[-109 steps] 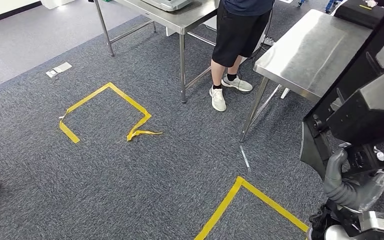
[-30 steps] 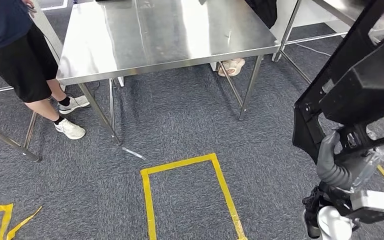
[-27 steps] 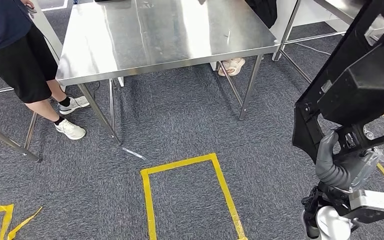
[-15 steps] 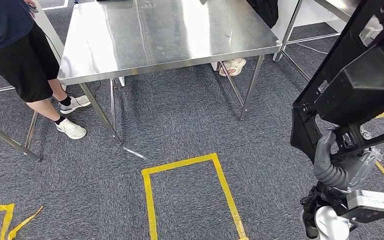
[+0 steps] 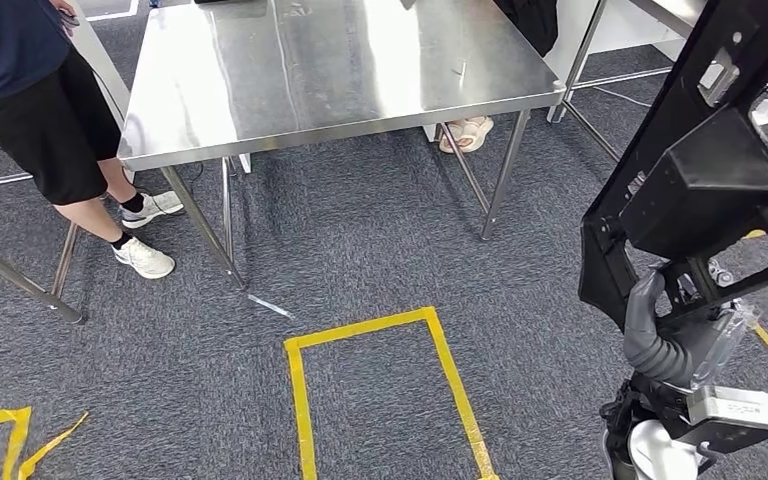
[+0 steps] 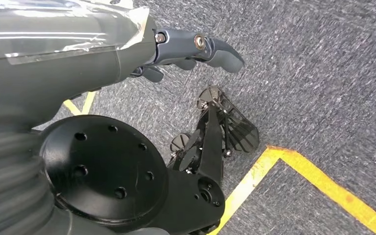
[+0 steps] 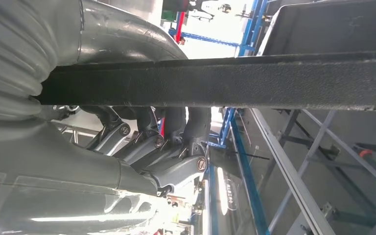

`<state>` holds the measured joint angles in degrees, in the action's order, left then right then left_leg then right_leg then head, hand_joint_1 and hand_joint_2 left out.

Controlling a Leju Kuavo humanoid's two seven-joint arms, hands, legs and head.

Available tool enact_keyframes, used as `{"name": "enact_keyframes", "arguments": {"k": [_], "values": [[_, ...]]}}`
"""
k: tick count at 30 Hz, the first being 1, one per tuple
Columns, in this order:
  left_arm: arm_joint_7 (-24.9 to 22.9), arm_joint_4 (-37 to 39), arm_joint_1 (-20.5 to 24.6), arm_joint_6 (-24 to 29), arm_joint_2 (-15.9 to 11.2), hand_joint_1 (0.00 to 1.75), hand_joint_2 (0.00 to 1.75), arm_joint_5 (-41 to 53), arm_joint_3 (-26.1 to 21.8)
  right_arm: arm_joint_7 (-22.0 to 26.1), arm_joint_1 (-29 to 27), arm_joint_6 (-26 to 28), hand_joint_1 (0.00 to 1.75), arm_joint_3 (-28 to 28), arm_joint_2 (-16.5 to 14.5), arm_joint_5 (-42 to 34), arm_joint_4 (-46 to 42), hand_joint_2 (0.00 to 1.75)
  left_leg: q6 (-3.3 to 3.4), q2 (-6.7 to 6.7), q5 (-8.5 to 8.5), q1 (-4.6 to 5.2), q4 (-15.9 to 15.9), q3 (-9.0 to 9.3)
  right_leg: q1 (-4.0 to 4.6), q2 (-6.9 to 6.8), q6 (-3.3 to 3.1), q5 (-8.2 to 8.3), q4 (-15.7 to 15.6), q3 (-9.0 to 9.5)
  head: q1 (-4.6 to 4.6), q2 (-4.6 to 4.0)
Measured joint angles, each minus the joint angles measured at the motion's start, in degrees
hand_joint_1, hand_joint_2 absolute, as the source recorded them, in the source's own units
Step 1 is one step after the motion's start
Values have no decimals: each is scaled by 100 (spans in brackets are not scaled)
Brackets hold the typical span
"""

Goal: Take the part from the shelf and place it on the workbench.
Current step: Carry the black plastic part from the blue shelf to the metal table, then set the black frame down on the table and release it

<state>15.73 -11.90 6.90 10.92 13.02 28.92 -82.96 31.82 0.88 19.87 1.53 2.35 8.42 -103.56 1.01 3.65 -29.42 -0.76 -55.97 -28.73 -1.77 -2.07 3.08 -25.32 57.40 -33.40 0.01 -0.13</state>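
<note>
A large black frame-shaped part (image 5: 705,170) stands up along the right side of the head view. My right hand (image 5: 660,335) grips its lower end from below. In the right wrist view the hand's fingers (image 7: 152,137) wrap under a black bar of the part (image 7: 225,83). The steel workbench (image 5: 330,70) stands ahead, to the left of the part, with nothing on the top that I see. My left hand (image 6: 191,46) hangs above the carpet and holds nothing, its fingers loosely extended.
A person in dark shorts (image 5: 30,110) stands at the workbench's left corner. Another person's feet (image 5: 465,132) show under its far side. A yellow tape rectangle (image 5: 380,380) marks the carpet before the bench. A second steel table (image 5: 660,8) stands at the far right.
The camera has turned since the earliest frame, and the workbench now lies straight ahead. Over the last second the held part has moved slightly; the scene has barely shifted.
</note>
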Motion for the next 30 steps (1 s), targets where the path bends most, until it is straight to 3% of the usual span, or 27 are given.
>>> {"name": "enact_keyframes", "arguments": {"k": [2,3,5,6,7,8,10,11,12,14,16,17,18,20,21,22,23,24,26,27,28,30], "values": [[-8,1,4,5,3,0,175,0,5,5,-5,-6,175,1,2,4,-9,175,84,1,140,-47,250,142,9,61,28,-57,83,-36,4,0],[-10,1,5,8,4,0,175,0,9,7,-7,-8,175,1,6,7,-12,175,98,2,199,-80,344,201,4,104,19,-156,305,-145,18,0],[-17,3,3,26,9,0,175,0,15,7,-21,-21,175,-2,13,18,-7,175,92,-11,220,-108,377,211,-29,160,29,-385,973,-475,26,0],[-21,4,0,40,13,0,175,0,16,4,-32,-30,175,-2,16,25,-1,175,69,-22,211,-129,373,211,-58,165,66,-436,1232,-616,28,0],[-24,5,-2,60,16,0,175,0,17,3,-39,-37,175,-2,19,30,5,175,29,-36,192,-162,364,219,-98,166,133,-403,1295,-667,28,0],[-26,7,-4,76,19,0,175,0,19,2,-40,-43,175,-3,21,33,10,175,-32,-51,164,-209,344,228,-145,163,224,-293,1144,-611,28,0],[-28,3,-6,100,8,0,175,10,29,-1,-37,-44,175,-2,19,31,22,175,-203,-79,63,-301,243,230,-244,138,432,-30,496,-306,42,0],[-33,2,-5,105,3,0,175,20,39,-4,-36,-44,175,-3,16,30,29,175,-297,-86,-12,-325,158,204,-269,146,457,10,258,-183,69,0],[-37,-1,-1,110,-7,0,175,31,49,-10,-40,-44,175,-2,16,28,36,175,-374,-88,-79,-327,95,182,-283,156,415,-18,161,-124,88,0],[-47,1,4,117,-10,0,175,45,64,-20,-59,-42,175,5,17,32,43,175,-469,-80,-169,-321,55,173,-273,209,219,-149,233,-127,81,0],[-52,3,6,128,-2,0,175,50,71,-20,-79,-38,175,14,16,34,34,175,-498,-100,-235,-344,30,202,-244,246,84,-225,299,-109,16,0],[-54,4,8,138,2,0,175,53,73,-17,-84,-37,175,16,15,34,25,175,-481,-140,-322,-347,-138,134,-222,265,35,-252,302,-82,-9,0],[-56,5,10,146,6,0,175,59,74,-16,-88,-36,175,18,13,34,15,175,-445,-185,-452,-327,-455,-39,-188,275,-8,-275,299,-48,-29,0],[-58,5,0,163,6,0,175,72,75,-15,-104,-35,175,22,9,44,5,175,-329,-267,-734,-238,-1372,-624,-110,297,-87,-323,288,10,-53,0],[-60,5,-10,169,7,0,175,77,75,-16,-116,-36,175,22,9,50,5,175,-266,-285,-791,-186,-1746,-915,-62,315,-129,-352,287,38,-54,0],[-61,5,-22,174,7,0,175,79,75,-16,-128,-36,175,22,8,54,5,175,-185,-301,-737,-128,-1930,-1125,-11,340,-168,-386,286,74,-56,0],[-61,5,-33,176,7,0,175,81,75,-16,-136,-37,175,22,8,57,5,175,-76,-317,-561,-61,-1882,-1224,45,364,-202,-421,283,120,-56,0],[-61,5,-41,178,7,0,175,84,75,-16,-138,-37,175,22,7,57,4,175,62,-343,-298,20,-1633,-1222,97,387,-233,-456,278,172,-55,0],[-61,1,-54,180,-15,0,175,87,75,-16,-144,-38,175,22,1,55,5,175,400,-442,225,209,-908,-1040,173,427,-270,-532,246,259,-29,0],[-60,-2,-59,182,-25,0,175,87,75,-17,-153,-39,175,22,-3,55,5,175,512,-472,350,284,-641,-938,180,448,-271,-567,217,293,-10,0],[-61,-2,-62,182,-28,0,175,87,76,-18,-160,-40,175,22,-5,55,3,175,584,-493,394,335,-481,-854,181,469,-256,-585,176,329,11,0],[-62,-1,-61,186,-21,0,175,87,77,-21,-178,-43,175,20,-9,56,-5,175,596,-471,360,372,-307,-693,171,484,-183,-540,184,423,5,0]]}}
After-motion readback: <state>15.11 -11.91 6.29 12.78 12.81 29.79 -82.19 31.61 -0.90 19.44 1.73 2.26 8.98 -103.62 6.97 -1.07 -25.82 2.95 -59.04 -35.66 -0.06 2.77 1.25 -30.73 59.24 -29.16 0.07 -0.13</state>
